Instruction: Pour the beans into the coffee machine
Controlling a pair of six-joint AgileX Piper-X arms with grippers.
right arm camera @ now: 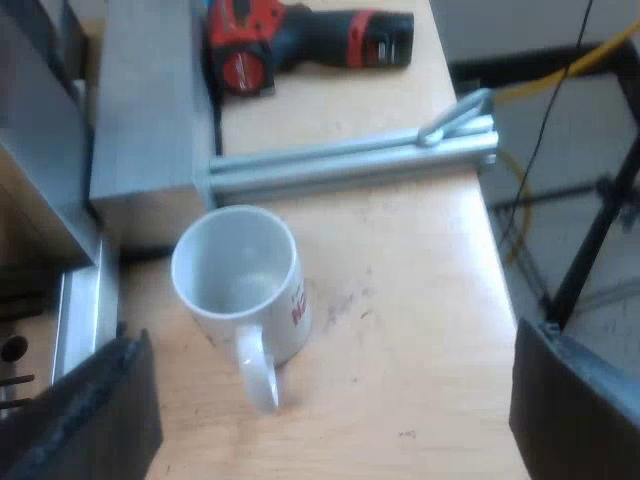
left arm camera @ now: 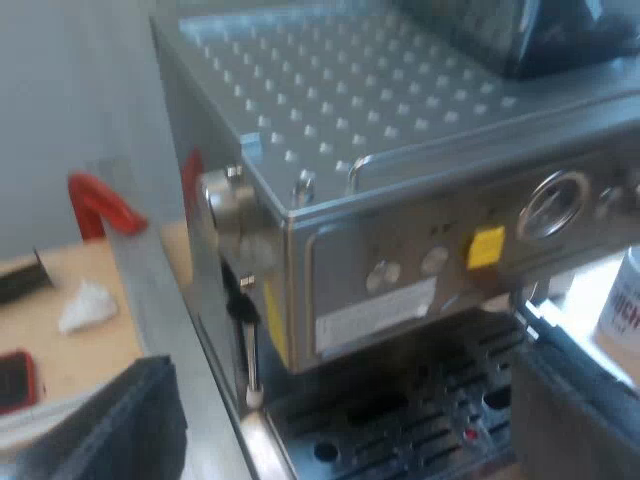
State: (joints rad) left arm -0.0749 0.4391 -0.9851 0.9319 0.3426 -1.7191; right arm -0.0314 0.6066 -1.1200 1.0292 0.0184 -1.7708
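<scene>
The left gripper (left arm camera: 340, 400) is hovering near the espresso machine's (left arm camera: 380, 110) front, its 2 fingers wide and empty. The right gripper (right arm camera: 330, 385) is hanging above the mug (right arm camera: 238, 285), likewise wide.

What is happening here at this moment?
Neither gripper holds anything. The left gripper is open at the front of the espresso machine, whose hopper sits on its top. The right gripper is open above the table, near a white mug that looks empty. Pouring is already over.
</scene>
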